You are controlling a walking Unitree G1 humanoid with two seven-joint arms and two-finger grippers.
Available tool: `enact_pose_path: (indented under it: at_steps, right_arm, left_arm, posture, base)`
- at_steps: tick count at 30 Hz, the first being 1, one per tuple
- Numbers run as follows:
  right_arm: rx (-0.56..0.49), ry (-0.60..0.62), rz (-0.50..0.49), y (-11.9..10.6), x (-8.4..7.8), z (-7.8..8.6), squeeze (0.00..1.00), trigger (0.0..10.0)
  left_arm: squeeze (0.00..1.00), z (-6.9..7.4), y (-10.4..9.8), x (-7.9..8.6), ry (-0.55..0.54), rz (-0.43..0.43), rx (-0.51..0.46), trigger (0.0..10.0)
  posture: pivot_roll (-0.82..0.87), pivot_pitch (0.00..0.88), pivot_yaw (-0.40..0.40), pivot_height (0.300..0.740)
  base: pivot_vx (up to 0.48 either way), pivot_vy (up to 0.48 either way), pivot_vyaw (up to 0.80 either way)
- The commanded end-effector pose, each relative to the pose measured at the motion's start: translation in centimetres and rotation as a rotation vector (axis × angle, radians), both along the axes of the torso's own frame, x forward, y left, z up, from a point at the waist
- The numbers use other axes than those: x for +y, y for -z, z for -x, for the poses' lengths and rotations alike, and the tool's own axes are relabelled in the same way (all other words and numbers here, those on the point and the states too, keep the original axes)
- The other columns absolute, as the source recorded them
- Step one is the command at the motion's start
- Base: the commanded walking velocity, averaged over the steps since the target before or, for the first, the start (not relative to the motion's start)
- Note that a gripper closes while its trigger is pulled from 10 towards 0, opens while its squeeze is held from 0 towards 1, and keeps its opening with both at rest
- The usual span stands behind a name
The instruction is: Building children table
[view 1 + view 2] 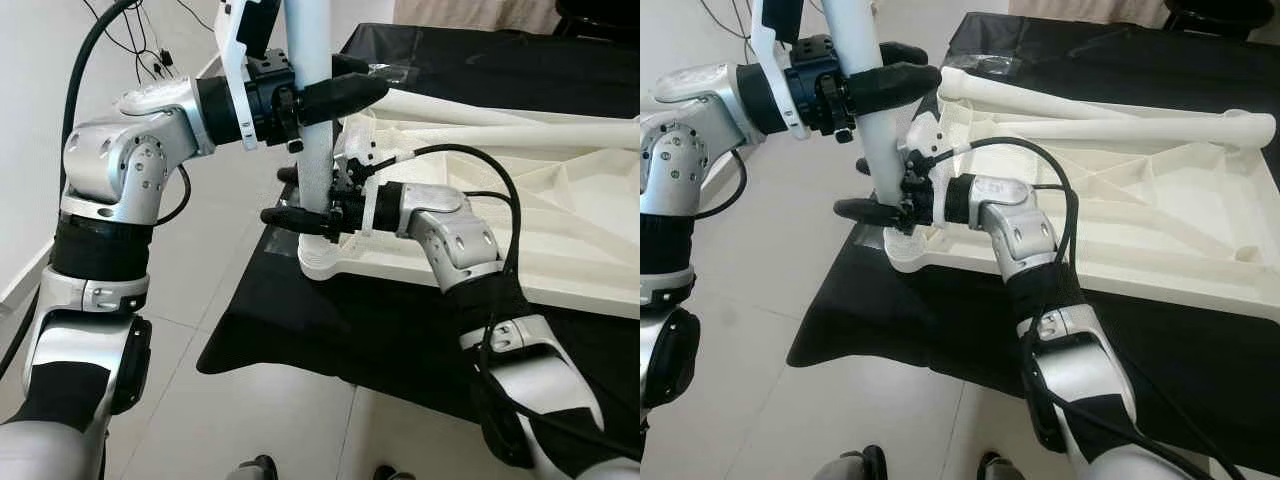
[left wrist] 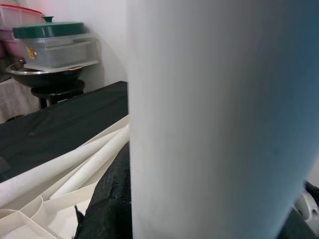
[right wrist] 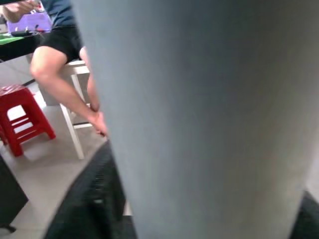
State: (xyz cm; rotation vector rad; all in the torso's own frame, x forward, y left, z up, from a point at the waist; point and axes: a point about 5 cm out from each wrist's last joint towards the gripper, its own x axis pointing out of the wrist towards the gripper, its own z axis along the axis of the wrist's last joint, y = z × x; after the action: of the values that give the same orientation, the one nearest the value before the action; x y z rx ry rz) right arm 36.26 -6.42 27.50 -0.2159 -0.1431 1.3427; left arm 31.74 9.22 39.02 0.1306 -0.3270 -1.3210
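Note:
A white tabletop (image 1: 560, 230) lies upside down on a surface covered in black cloth (image 1: 330, 320). A white table leg (image 1: 315, 150) stands upright in the tabletop's near left corner socket (image 1: 902, 250). My left gripper (image 1: 318, 100) is shut on the leg high up. My right gripper (image 1: 300, 200) is open around the same leg low down, just above the socket. Both wrist views look at the leg from very close, as a pale column (image 2: 214, 119) (image 3: 199, 119) between black fingers. Two loose white legs (image 1: 1090, 100) lie across the tabletop's ribbed underside.
The cloth's edge hangs over pale tiled floor (image 1: 250, 400) on the left. A person sits on a white stool (image 3: 75, 104) beside a red stool (image 3: 22, 114). A green-lidded container (image 2: 55, 40) rests on a metal bowl beyond the table. Cables trail at the far left.

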Motion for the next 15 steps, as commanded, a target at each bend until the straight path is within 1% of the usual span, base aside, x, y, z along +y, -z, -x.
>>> enact_pose_path:
  at_steps: [1, 5, 10, 11, 12, 13, 14, 15]
  right_arm:
    - [-0.003, -0.137, 0.063, 0.41, 2.69, 0.73, 0.0, 0.0]
    - [-0.008, -0.166, 0.065, 0.42, 2.66, 0.47, 0.0, 0.0]
    - [-0.015, -0.171, 0.061, 0.41, 2.6, 0.28, 0.0, 0.0]
    - [-0.015, -0.159, 0.053, 0.41, 2.58, 0.2, 0.0, 0.0]
    - [-0.015, -0.159, 0.053, 0.41, 2.58, 0.2, 0.0, 0.0]
    - [-0.016, -0.148, 0.047, 0.43, 2.53, 0.11, 0.0, 0.0]
    - [-0.013, -0.119, 0.029, 0.51, 2.37, 0.0, 0.0, 0.0]
    - [-0.013, -0.119, 0.029, 0.51, 2.37, 0.0, 0.0, 0.0]
  left_arm:
    - [0.0, 0.81, 0.9, -1.56, 0.127, -0.036, 0.033, 0.0]
    - [0.0, 0.85, 0.84, -1.51, 0.13, -0.035, 0.031, 0.0]
    - [0.0, 0.78, 0.87, -1.5, 0.125, -0.038, 0.029, 0.0]
    - [1.0, 0.53, 0.93, -1.42, 0.105, -0.032, 0.046, 0.0]
    - [1.0, 0.53, 0.93, -1.42, 0.105, -0.032, 0.046, 0.0]
    - [1.0, 0.43, 0.98, -1.41, 0.099, -0.035, 0.049, 10.0]
    - [1.0, 0.34, 1.03, -1.4, 0.093, -0.033, 0.053, 10.0]
    - [1.0, 0.34, 1.03, -1.4, 0.093, -0.033, 0.053, 10.0]
  posture:
    - [0.11, 0.247, 0.06, 0.74]
    - [0.11, 0.249, 0.059, 0.74]
    - [0.1, 0.251, 0.062, 0.74]
    - [0.1, 0.251, 0.062, 0.74]
    - [0.1, 0.251, 0.062, 0.74]
    - [0.1, 0.251, 0.062, 0.74]
    - [0.09, 0.253, 0.058, 0.74]
    - [0.09, 0.253, 0.058, 0.74]
  base:
    - [0.0, 0.0, 0.0]
    - [0.0, 0.0, 0.0]
    - [0.0, 0.0, 0.0]
    - [0.0, 0.0, 0.0]
    - [0.0, 0.0, 0.0]
    - [0.0, 0.0, 0.0]
    - [0.0, 0.0, 0.0]
    - [0.0, 0.0, 0.0]
